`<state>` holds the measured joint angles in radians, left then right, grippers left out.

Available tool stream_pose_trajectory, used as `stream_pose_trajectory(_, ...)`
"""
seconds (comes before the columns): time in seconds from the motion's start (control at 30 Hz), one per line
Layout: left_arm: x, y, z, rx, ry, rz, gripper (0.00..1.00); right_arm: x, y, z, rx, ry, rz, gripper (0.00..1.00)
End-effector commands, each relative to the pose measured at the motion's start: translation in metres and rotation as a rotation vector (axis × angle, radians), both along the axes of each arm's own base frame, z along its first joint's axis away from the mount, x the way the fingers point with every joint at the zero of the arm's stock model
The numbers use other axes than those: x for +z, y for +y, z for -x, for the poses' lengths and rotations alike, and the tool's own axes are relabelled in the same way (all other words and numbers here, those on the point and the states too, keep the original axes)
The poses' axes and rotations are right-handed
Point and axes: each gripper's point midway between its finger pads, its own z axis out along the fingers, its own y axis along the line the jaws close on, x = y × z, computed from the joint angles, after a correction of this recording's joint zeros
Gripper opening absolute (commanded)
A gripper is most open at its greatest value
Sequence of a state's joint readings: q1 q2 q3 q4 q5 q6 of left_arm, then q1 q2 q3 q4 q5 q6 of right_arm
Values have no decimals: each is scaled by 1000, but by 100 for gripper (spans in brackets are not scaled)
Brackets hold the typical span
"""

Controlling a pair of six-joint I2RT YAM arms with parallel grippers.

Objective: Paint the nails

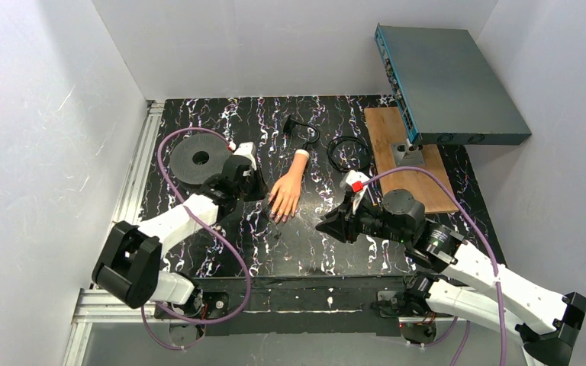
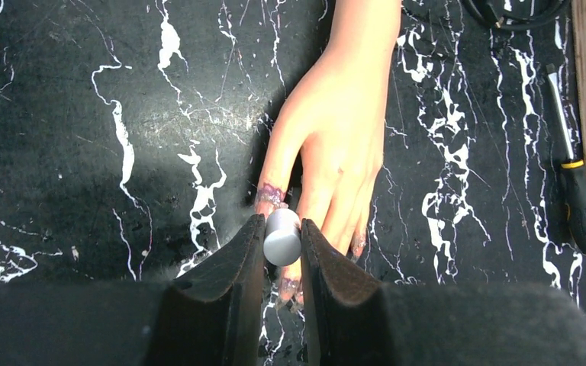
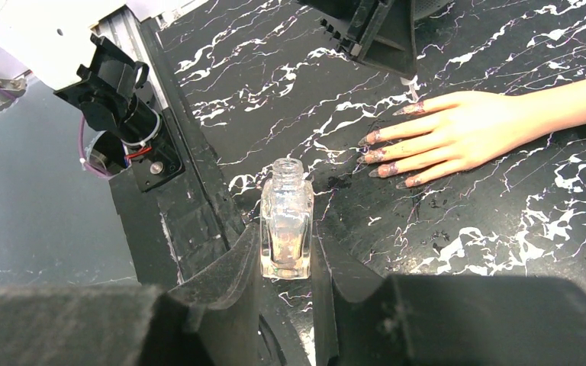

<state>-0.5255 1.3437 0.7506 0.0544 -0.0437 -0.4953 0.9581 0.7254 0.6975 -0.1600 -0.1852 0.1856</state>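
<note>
Top external view: a black, white-veined counter [image 1: 305, 252] is seen from above. Near its middle a flesh-coloured mannequin hand [image 1: 286, 194] is laid flat. Its long axis runs between the far and near edges, with the wrist toward the far edge and the fingertips toward the near edge. The left gripper [image 2: 282, 229] is placed just beside the hand, on the side of the counter's left edge, and is judged the nearer of the two. The right gripper [image 3: 284, 242] is held apart from the hand, toward the near right corner. The right jaws are clamped on a clear, uncapped glass bottle [image 3: 285, 217]. The left jaws are closed on a small grey round cap [image 2: 282, 238], presumably a brush handle; any brush beneath it is hidden. The nails [image 2: 272, 194], tinted purple, are found just under and beside that cap, so only a short, fine placement is judged to be needed.
</note>
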Motion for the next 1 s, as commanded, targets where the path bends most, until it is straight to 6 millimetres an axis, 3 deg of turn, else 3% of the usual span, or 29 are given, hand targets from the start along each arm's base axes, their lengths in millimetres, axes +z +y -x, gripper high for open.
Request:
stream_pose_trajectory(0.0, 0, -3, -15, 15, -6, -15, 0, 24, 2, 0, 2, -47, -74, 1)
stream_pose_trajectory(0.37, -22, -1, -12, 16, 39, -37, 0, 21, 0, 0, -5, -53, -67, 1)
stream_pose_trajectory(0.97, -24, 6, 11, 14, 61, -19, 0, 26, 1, 2, 6, -53, -81, 1)
